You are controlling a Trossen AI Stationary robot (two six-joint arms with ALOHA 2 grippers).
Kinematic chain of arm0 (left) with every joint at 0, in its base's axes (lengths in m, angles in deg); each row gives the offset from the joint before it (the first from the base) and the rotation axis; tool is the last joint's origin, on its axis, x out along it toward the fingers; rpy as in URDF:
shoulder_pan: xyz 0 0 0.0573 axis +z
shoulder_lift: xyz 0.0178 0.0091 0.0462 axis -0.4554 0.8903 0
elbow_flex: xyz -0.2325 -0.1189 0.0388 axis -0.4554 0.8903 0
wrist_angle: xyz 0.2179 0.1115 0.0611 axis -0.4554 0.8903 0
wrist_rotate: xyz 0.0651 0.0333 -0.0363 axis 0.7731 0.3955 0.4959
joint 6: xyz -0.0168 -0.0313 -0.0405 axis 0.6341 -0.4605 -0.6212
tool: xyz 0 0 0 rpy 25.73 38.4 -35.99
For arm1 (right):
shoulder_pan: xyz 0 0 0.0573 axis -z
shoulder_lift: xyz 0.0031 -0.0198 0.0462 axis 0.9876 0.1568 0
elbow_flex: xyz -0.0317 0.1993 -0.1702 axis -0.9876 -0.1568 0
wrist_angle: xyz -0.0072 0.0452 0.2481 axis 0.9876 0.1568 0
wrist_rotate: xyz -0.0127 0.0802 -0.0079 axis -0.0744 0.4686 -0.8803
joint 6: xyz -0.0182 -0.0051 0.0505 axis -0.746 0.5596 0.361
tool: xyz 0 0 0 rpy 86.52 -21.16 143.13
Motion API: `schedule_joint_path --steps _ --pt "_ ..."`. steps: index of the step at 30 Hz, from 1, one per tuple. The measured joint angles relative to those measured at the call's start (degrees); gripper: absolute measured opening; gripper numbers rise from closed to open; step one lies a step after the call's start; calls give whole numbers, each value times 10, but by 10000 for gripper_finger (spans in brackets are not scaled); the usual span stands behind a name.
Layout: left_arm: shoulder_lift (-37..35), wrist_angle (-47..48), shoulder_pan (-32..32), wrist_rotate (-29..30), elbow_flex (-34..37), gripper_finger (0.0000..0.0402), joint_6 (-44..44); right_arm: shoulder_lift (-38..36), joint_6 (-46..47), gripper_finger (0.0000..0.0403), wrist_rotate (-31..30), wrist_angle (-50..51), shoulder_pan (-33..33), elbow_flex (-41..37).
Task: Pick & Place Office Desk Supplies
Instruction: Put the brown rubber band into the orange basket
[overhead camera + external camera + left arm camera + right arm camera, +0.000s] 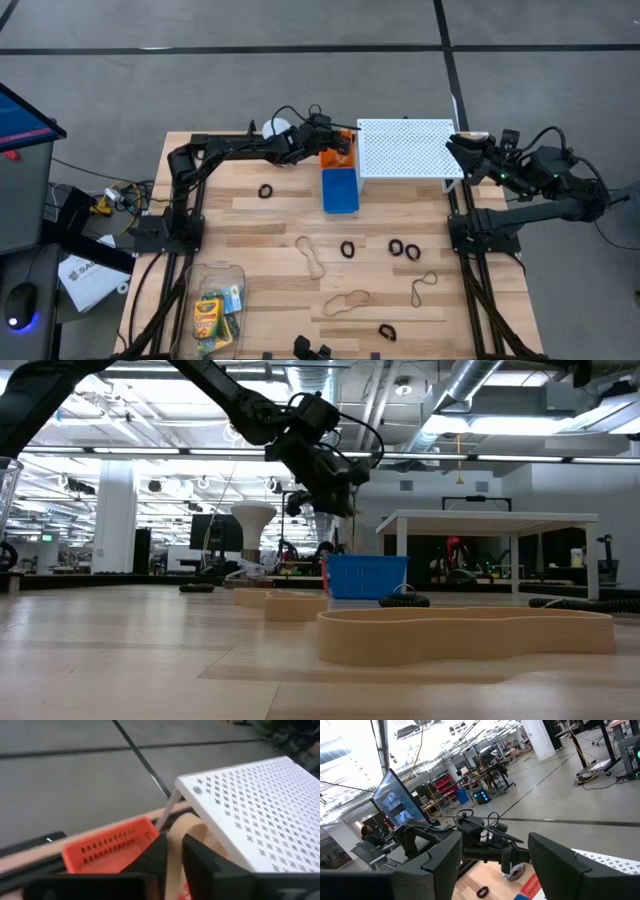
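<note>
The left gripper [343,141] hangs above the orange basket [340,157] at the far edge of the table, its fingers [155,855] nearly together with a tan rubber band [181,840] pinched between them. Just nearer sits the blue basket [340,190], and to the right the white perforated shelf [405,148]. The right gripper [462,148] waits at the shelf's right edge, jaws partly open and holding nothing. More rubber bands [346,300] and black hair ties [404,248] lie scattered nearer, and crayon boxes [208,318] sit in a clear tub [228,272] at near left.

Bin [340,192] left of shelf [405,148]; loops [346,300] in front.
</note>
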Motion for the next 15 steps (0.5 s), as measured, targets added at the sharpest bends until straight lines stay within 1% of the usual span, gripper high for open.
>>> schedule_joint_path --steps 2,7,9,12,15 --pt "0 3 2 -8 0 73 -9 0 -1 224 0 0 0 0" --pt "-4 1 3 -8 0 131 -9 0 2 224 1 0 0 0" --pt "-12 -11 3 -10 0 148 6 0 2 224 1 0 0 0" --pt "-29 -7 3 -42 0 167 34 0 3 224 1 0 0 0" --pt "-55 23 1 -112 0 177 71 0 4 224 1 3 0 0"
